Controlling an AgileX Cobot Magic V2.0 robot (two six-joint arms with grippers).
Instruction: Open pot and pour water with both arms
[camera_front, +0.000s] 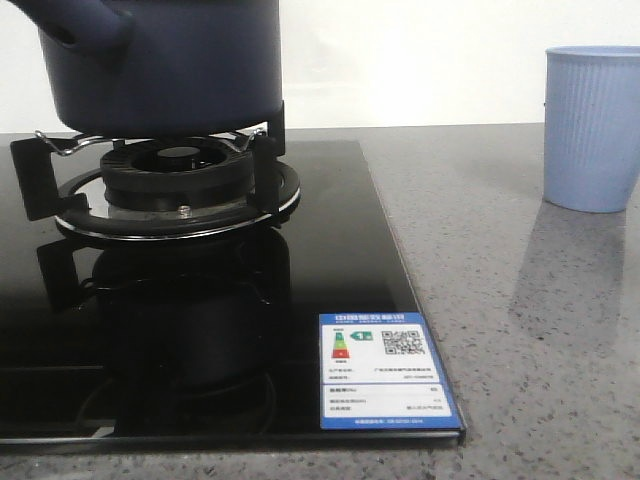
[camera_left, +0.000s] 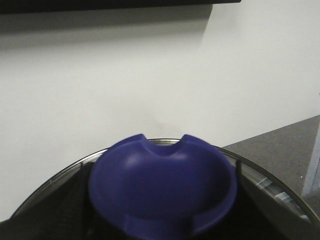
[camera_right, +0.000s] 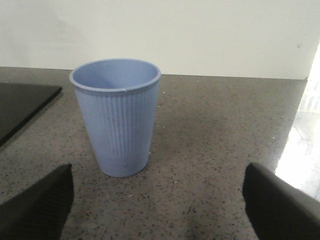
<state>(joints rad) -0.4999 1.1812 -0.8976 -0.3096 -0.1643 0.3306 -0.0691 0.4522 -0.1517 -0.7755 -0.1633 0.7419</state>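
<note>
navy pot on burner, cup beyond spread right gripper

Looking like a kitchen: black glass gas hob lying flush in a speckled grey stone countertop, black ring burner sitting under a large dark navy-blue pot, blue-and-white energy label sticking to the glass, plain white wall standing behind.

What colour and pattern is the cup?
Light blue with vertical ribs; the cup shows best in the right wrist view.
</note>
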